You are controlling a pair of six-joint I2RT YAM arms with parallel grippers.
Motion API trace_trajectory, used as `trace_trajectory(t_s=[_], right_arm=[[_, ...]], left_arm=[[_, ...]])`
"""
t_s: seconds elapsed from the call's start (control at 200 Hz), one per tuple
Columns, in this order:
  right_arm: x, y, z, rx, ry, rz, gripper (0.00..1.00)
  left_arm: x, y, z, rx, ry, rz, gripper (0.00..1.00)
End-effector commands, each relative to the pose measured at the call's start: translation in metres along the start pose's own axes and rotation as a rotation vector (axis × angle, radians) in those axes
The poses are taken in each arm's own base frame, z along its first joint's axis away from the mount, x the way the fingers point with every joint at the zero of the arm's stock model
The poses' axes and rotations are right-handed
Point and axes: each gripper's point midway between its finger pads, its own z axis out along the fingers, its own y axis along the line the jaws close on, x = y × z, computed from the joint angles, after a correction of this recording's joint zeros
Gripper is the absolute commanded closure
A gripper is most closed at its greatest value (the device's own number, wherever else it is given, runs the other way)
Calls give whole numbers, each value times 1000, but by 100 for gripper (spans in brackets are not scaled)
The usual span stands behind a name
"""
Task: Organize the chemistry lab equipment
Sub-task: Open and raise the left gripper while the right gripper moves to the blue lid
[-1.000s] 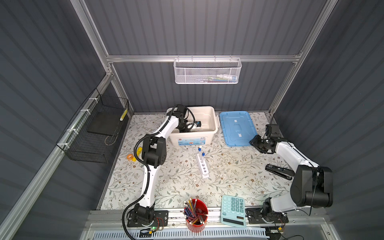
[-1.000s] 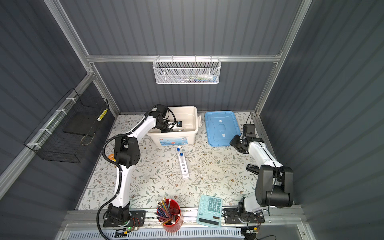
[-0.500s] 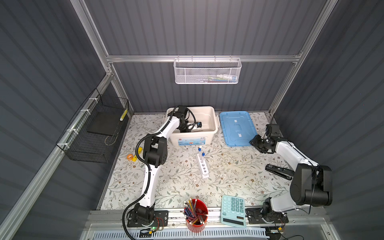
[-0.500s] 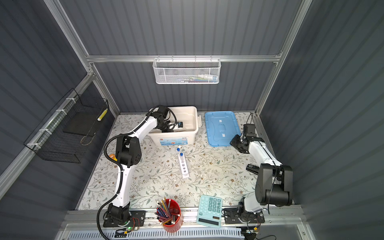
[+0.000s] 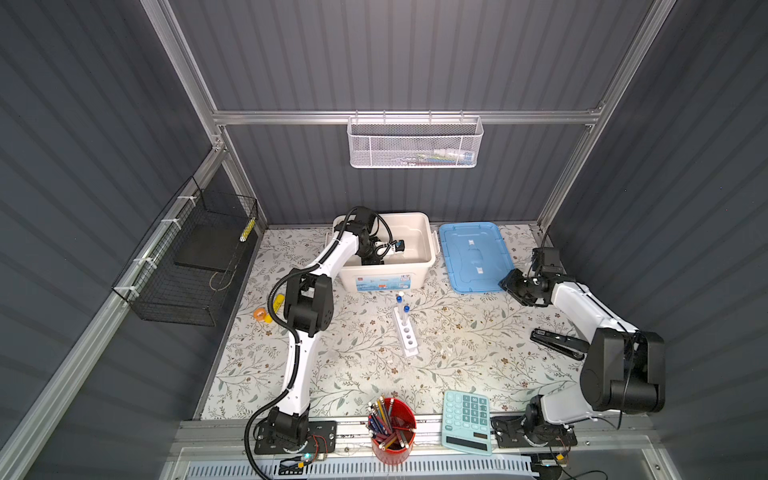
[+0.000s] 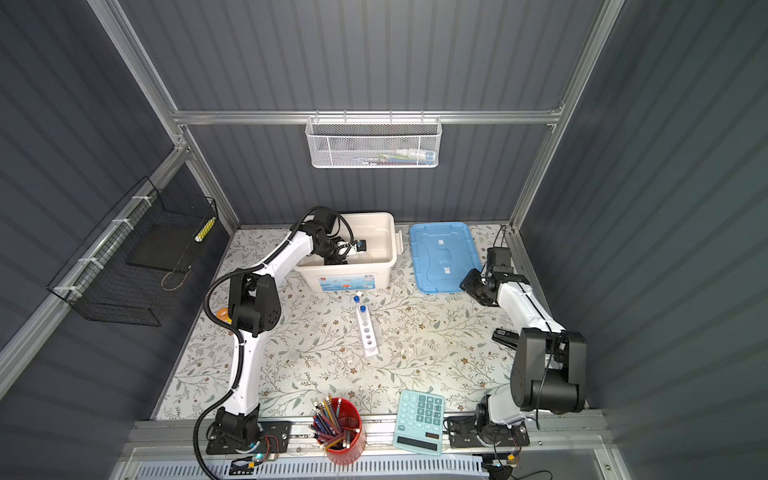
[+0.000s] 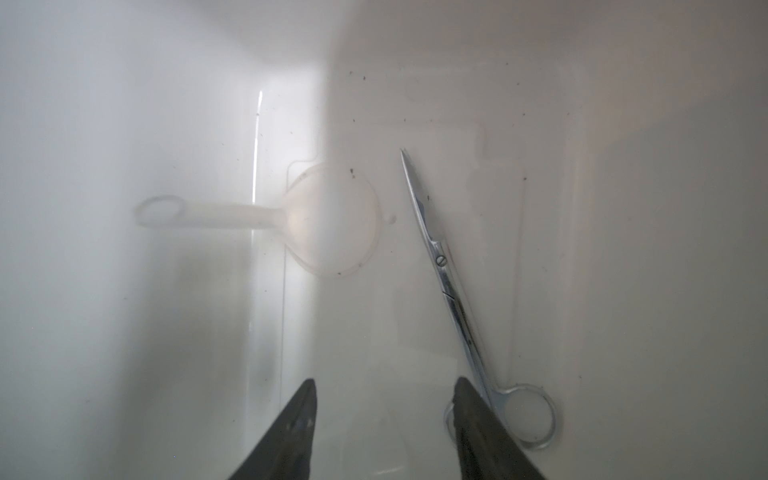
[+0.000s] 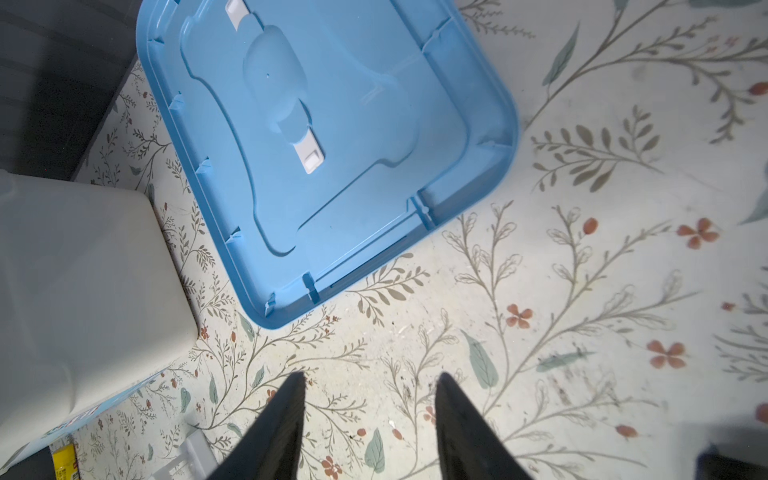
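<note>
Test tubes: two in rack; one scissors, one funnel in bin.

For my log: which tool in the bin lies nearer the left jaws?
The scissors: a handle ring lies right beside the left jaws, while the funnel lies farther ahead.

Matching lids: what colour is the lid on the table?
Light blue lid, clearest in the right wrist view.
</note>
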Motion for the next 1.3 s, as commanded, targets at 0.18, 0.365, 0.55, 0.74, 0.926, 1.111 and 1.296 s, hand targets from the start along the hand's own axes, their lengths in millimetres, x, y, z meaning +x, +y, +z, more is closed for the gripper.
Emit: trace_trajectory(t_s=[0.18,0.365,0.55,0.74,0.926,1.111,1.296], right_arm=[[-27,-16,-35,106,-84,-56,47],[-39,-34,-42,181,-97,-86,46],[-49,-43,-30,234,-34,-169,48],[-58,-33,-10,195,36,-254,50],[-78,-32,9,216,63,-311,53],[-100,-32,33,239,68,-361,55],[-113,-36,55,262,94,-398,58]], left_arm=[[-54,11,-84,-181,-169,82,44],[-73,15,-142,-349,-261,41,42],[-84,17,-212,-577,-372,-67,34],[-57,8,-265,-748,-411,-392,19],[-15,-4,-291,-872,-390,-695,1],[18,-9,-295,-904,-407,-912,0],[44,-2,-283,-817,-432,-1095,0]])
